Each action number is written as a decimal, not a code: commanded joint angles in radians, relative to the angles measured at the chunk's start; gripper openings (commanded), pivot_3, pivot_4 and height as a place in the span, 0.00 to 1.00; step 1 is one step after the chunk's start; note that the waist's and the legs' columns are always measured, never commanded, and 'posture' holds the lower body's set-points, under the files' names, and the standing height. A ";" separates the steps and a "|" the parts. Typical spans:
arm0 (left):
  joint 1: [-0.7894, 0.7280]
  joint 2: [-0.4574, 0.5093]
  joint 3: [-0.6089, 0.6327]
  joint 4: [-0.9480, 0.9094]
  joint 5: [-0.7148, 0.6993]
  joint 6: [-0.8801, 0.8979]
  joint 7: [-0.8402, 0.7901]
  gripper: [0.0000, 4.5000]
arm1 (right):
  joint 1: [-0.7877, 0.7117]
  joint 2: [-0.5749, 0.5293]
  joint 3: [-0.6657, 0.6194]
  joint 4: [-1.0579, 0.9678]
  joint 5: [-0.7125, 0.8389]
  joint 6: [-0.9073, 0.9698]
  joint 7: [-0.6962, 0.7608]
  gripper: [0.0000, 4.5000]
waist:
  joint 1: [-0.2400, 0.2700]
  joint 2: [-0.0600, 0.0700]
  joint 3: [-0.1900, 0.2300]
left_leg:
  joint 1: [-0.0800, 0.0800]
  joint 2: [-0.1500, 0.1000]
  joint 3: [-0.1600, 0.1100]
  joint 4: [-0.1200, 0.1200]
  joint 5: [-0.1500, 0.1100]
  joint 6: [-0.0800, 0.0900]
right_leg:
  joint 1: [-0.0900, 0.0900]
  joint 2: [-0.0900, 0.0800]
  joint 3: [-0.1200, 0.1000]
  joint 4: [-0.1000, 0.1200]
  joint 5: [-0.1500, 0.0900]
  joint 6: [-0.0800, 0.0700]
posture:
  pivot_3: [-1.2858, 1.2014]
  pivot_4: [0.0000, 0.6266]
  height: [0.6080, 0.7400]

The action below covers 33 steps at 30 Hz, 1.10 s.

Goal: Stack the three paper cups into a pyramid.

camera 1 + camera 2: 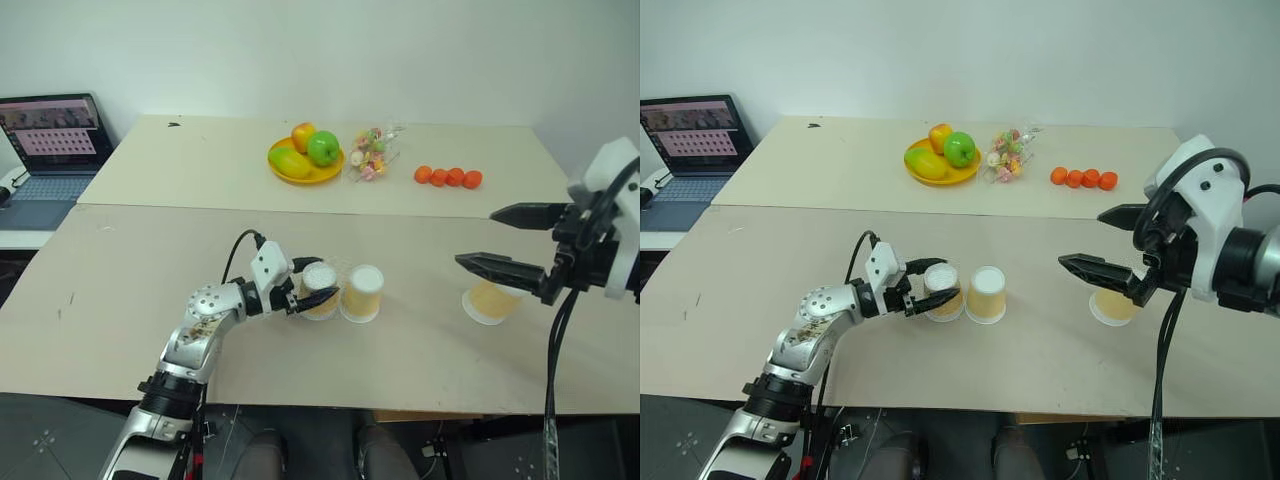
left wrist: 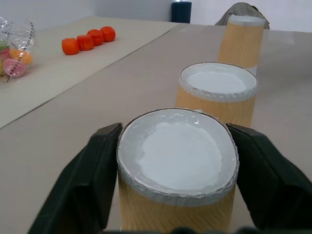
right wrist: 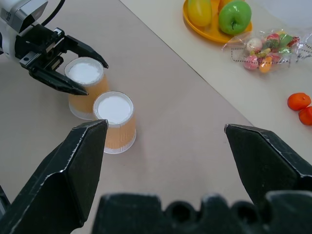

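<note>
Three paper cups stand upside down on the near table, white bases up. The left cup sits between the fingers of my left gripper, which is open around it with small gaps either side, seen close in the left wrist view. The middle cup stands right beside it, touching or nearly so. The third cup stands apart to the right, partly hidden behind my right gripper, which hangs open above the table with nothing in it.
On the far table are a yellow plate with fruit, a bag of sweets and a row of small orange fruits. A laptop sits on a side surface at the left. A seam joins the two tables.
</note>
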State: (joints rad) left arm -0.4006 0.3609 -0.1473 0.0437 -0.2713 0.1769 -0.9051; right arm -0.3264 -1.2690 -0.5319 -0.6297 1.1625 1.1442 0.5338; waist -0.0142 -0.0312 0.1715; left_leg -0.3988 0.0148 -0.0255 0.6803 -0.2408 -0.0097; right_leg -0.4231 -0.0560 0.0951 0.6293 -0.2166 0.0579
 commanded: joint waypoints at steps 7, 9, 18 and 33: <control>-0.077 -0.002 0.008 -0.087 -0.034 0.030 -0.008 0.99 | 0.007 0.002 -0.047 -0.008 -0.010 -0.018 -0.002 1.00 | 0.000 0.000 0.000 | 0.000 0.000 0.000 0.000 0.000 0.000 | 0.000 0.000 0.000 0.000 0.000 0.000 | 0.52 0.24 0.95; -0.121 -0.006 0.023 -0.129 -0.068 0.076 -0.001 0.99 | 0.007 0.004 -0.041 -0.005 -0.015 -0.024 0.000 1.00 | 0.000 0.000 0.000 | 0.000 0.000 0.000 0.000 0.000 0.000 | 0.000 0.000 0.000 0.000 0.000 0.000 | 0.52 0.24 0.95; -0.548 0.025 0.157 -0.184 -0.262 0.388 0.069 0.99 | -0.026 0.025 0.034 0.010 -0.044 -0.063 -0.005 1.00 | -0.009 0.001 -0.001 | -0.001 -0.001 0.000 -0.001 -0.001 0.001 | 0.001 0.000 0.000 -0.003 -0.002 0.005 | 0.52 0.24 0.95; -0.523 0.364 0.055 -0.307 -0.375 0.600 -0.292 0.99 | 0.570 0.352 -0.301 0.038 -0.471 -0.287 0.130 1.00 | 0.011 0.000 0.000 | -0.001 -0.001 -0.001 0.000 -0.001 0.001 | 0.001 0.000 -0.001 -0.002 -0.006 0.009 | 0.52 0.24 0.95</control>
State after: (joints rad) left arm -0.9046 0.7141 -0.0832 -0.2306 -0.6260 0.7586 -1.1725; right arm 0.2176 -0.9580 -0.7948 -0.5756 0.7372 0.9362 0.6619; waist -0.0036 -0.0311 0.1716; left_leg -0.3994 0.0139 -0.0258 0.6801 -0.2413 -0.0085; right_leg -0.4221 -0.0562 0.0946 0.6277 -0.2223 0.0667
